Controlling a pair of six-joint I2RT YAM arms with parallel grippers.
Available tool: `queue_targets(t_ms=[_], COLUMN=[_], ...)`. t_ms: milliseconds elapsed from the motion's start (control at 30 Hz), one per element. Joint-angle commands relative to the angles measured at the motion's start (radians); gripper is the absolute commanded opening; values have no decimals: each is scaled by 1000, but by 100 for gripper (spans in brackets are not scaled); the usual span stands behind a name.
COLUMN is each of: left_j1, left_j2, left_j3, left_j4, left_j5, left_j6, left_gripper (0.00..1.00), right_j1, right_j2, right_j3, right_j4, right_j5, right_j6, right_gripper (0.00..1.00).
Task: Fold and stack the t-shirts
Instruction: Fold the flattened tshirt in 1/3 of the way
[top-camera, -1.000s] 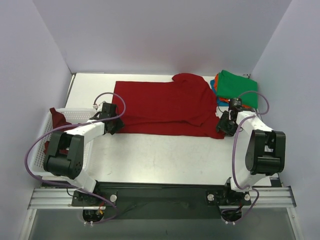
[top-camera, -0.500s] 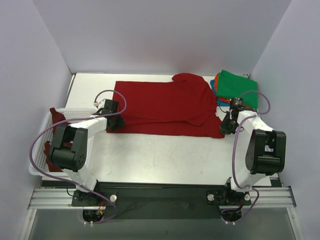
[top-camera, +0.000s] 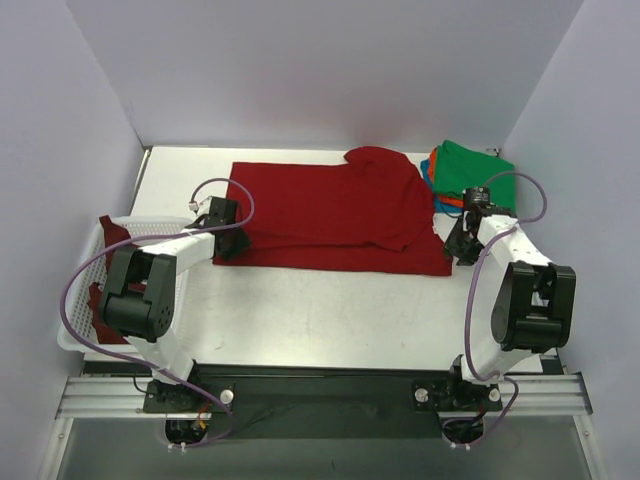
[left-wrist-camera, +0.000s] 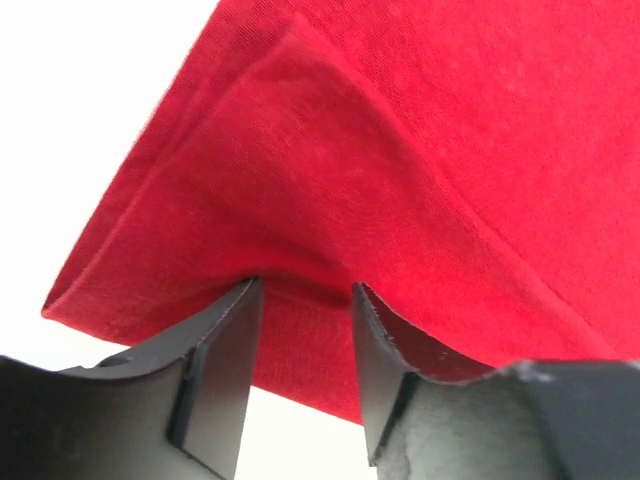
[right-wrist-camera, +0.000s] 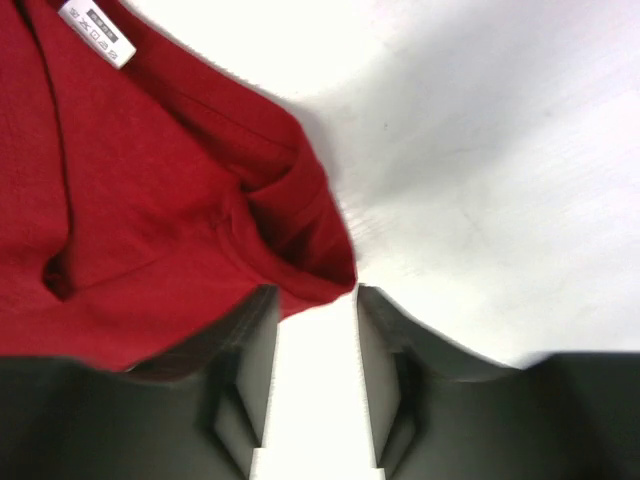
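- Top external view puts the red t-shirt (top-camera: 330, 215) flat across the middle of the table (top-camera: 320, 320), its long side running left to right. Where are the arms?
- Both reach up from the bottom of the frame and bend inward, wrists low. The left gripper (top-camera: 228, 238) sits by the shirt's lower left corner, and the right gripper (top-camera: 462, 245) by its lower right corner.
- Holding anything?
- Not that I can see. On the left wrist view the jaws are spread, straddling the hem, with a pucker of cloth bulging between them. On the right wrist view they are apart too, with bare table in the gap and only the corner's tip at the fingertips.
- So the step looks like taking both near corners for a fold toward the top of the frame?
- I judge so. To do it well, each gripper should slide further over the hem before closing, so it catches every layer. The right one has barely any cloth between its fingers and could pinch air. Then both should lift together and level, so the edge comes up straight.
- And the pile?
- A green t-shirt (top-camera: 475, 175) tops the folded pile at upper right, just beside the red one. A maroon t-shirt (top-camera: 112, 235) lies in the basket (top-camera: 150, 222) at left.
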Motion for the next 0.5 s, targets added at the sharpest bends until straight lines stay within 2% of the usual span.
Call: queue_targets(t_ms=[0,133,300,467], left_j1=[2,-1,-8,-8], left_j2=[-44,-104,-211,-293], left_j3=[0,23,23,-62], left_j4=[28,39,-55,-86], left_j5=[38,84,21,-66], left_j6=[48,71,69,42], left_gripper=[57,61,62,61], right_j1=[-4,-5,-19,-37], right_j2=[-44,-123,-235,-295], right_j3=[9,-28,-144,-312], right_j4=[-54,-43,40,186], right_j5=[60,-12,-156,-255], right_j6=[8,41,138,238], right_gripper=[40,49,49,47])
